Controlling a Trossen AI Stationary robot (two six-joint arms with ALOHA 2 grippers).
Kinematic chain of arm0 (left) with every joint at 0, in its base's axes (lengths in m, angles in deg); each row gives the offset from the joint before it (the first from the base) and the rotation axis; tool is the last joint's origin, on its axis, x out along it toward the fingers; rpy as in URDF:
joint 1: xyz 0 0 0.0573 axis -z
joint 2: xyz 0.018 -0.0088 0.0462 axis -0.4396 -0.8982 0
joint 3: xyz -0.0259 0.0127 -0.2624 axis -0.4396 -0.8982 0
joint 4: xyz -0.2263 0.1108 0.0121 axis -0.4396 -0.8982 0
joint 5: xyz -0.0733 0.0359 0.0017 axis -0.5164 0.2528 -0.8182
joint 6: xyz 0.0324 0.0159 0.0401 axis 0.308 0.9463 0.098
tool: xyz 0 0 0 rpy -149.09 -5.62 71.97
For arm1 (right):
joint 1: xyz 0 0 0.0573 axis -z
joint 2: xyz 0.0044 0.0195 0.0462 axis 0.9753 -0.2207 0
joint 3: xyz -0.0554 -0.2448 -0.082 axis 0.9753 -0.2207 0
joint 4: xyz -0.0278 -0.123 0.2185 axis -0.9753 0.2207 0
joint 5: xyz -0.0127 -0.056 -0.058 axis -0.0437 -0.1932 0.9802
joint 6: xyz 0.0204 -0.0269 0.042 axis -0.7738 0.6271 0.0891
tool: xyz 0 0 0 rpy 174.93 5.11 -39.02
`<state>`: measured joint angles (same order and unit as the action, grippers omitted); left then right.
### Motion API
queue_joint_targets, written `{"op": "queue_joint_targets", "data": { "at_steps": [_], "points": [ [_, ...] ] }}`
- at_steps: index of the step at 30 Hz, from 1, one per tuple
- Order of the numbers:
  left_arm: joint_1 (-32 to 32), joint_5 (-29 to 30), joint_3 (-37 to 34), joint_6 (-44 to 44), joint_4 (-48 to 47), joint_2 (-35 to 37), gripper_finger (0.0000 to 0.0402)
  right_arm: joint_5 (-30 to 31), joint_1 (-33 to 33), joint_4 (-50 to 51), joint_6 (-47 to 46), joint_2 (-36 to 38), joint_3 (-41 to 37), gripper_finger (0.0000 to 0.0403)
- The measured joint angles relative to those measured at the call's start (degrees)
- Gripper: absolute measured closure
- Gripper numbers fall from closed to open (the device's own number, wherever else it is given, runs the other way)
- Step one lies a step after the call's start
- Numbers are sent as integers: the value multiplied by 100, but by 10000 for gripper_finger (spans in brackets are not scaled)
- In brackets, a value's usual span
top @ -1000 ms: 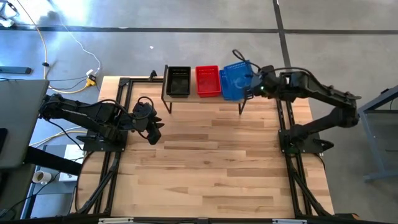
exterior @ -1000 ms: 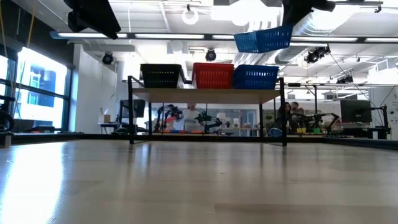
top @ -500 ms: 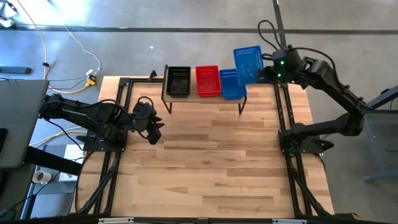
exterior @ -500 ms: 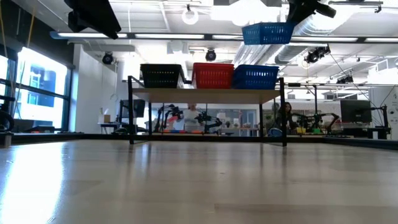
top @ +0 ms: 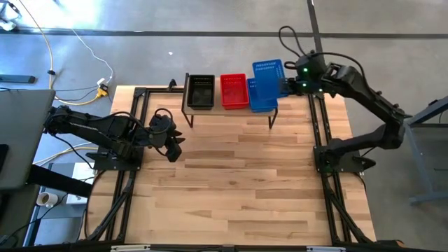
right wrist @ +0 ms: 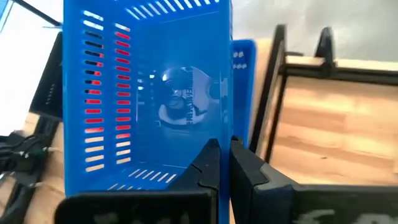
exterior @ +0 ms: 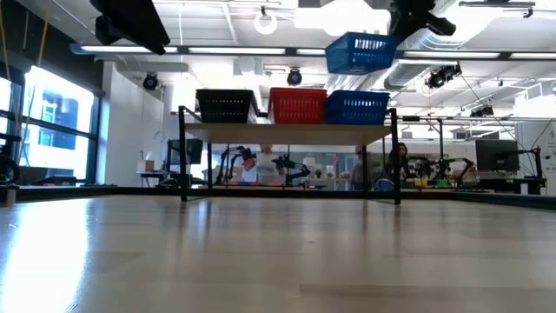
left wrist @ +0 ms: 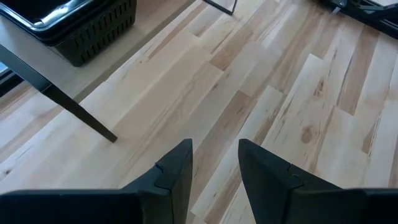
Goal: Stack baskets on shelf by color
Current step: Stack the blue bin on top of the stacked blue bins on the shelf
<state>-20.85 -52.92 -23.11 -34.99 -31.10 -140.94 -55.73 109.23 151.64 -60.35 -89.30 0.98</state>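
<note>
no text, labels or numbers legible

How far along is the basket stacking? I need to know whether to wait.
Mostly sorted: the black baskets, red baskets and blue baskets stand side by side on the shelf. In hand: the right claw is shut on the wall of another blue basket, held high above the blue end. Left: lower it onto the blue ones and release. The left claw waits open over the table.

Blue basket (exterior: 361, 53) held above shelf (exterior: 287, 132).
</note>
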Motion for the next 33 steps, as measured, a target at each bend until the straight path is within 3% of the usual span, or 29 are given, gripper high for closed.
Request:
{"op": "queue_joint_targets", "data": {
  "at_steps": [12,27,33],
  "points": [
    [0,-227,0,2,0,0,282,-355,-152,-77,-591,-604,0,403],
    [0,-260,0,0,0,0,282,-712,252,358,-652,-879,-4,403],
    [-2,-258,0,2,0,0,282,-758,254,-5,-550,-1035,-4,403]
  ]
}}
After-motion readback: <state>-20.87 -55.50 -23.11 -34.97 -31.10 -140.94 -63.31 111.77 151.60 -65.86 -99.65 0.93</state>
